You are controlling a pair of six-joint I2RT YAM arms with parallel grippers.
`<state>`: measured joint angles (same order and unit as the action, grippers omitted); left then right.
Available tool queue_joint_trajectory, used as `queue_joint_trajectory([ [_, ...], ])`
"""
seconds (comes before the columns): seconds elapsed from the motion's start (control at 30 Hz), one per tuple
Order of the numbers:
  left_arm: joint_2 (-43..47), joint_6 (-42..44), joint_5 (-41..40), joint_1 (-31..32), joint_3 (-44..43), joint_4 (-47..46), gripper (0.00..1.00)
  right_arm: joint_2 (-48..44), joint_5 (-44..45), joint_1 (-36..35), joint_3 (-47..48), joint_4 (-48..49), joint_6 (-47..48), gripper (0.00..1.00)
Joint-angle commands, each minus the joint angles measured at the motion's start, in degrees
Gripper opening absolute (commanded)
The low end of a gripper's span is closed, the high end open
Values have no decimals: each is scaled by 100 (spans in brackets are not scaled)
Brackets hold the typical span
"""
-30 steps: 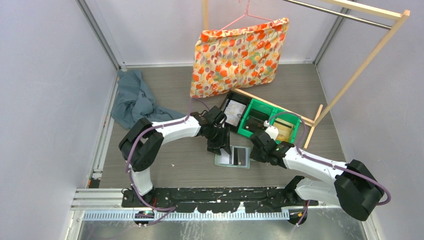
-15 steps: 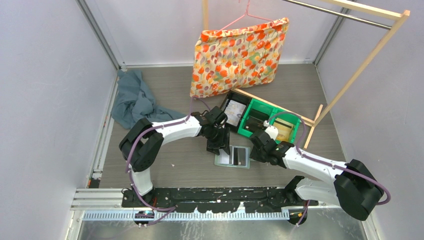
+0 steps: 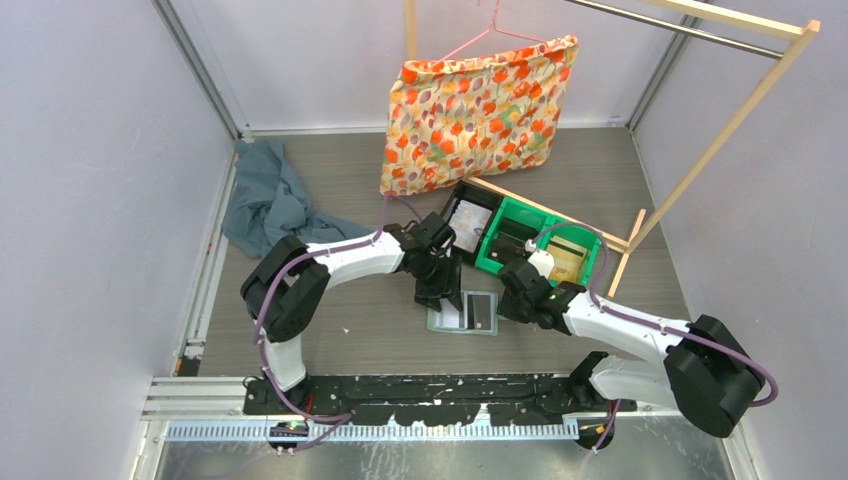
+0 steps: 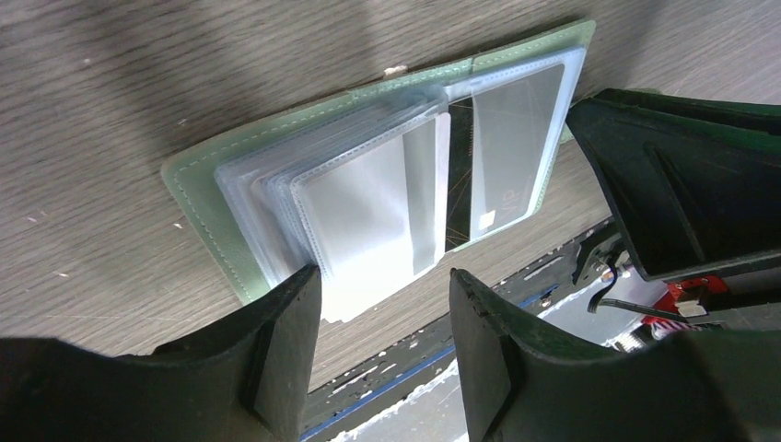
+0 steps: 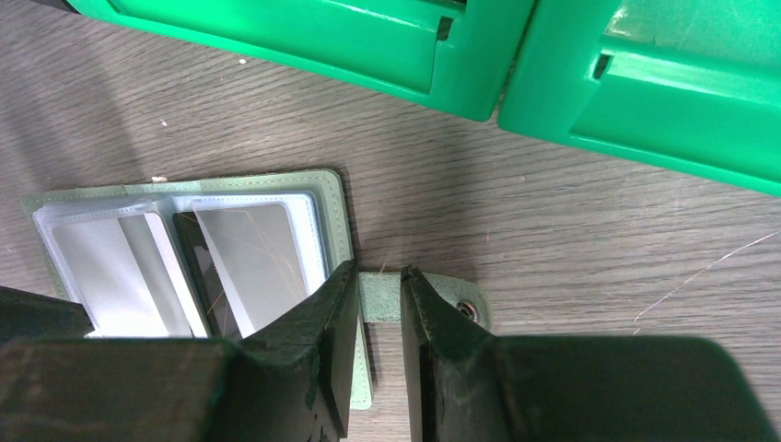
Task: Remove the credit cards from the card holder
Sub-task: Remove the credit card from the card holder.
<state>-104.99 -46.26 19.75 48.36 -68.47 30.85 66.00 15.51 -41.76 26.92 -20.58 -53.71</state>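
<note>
One open card holder (image 4: 276, 175) shows two cards (image 4: 502, 138) in clear sleeves; the left gripper (image 4: 382, 345) is spread apart, the right gripper (image 5: 379, 354) pinches the snap tab (image 5: 433, 302).

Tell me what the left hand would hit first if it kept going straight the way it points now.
Most likely the card holder. In the left wrist view the left hand is open just above the edge of its stack of clear pockets, fingers straddling them. Going on, it would probably meet those sleeves, then the table. Depth is hard to judge.

text: I read only faint letters, maybe "vie", on a credit card (image 4: 512, 138) in the card holder (image 4: 198, 198) | elsewhere: nothing I can read
</note>
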Motion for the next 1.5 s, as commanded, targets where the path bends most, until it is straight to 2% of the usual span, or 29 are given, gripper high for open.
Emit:
queue_joint_trajectory([
  [0.0,-55,-50,337,33,-98,-384,55,223,-214,10,-108,151,-43,28],
  [0.23,-26,-457,1246,33,39,-1411,54,175,-206,6,-147,142,-54,28],
  [0.73,-63,-794,1794,50,-114,-2014,54,101,-202,5,-204,178,-95,28],
  [0.9,-160,-814,1812,109,-233,-2009,54,-188,-178,9,-164,-75,-131,28],
  [1.07,-179,-774,1794,141,-383,-1901,54,-1129,66,8,-81,-758,-192,29],
  [1.2,13,-424,1408,118,-536,-1223,54,-1827,212,10,37,-1140,-130,30],
  [1.3,172,-366,1317,8,-417,-998,55,-1986,-230,5,132,-906,153,33],
  [1.47,562,-309,1053,-325,114,-757,54,-1486,-961,-6,358,-275,324,33],
])
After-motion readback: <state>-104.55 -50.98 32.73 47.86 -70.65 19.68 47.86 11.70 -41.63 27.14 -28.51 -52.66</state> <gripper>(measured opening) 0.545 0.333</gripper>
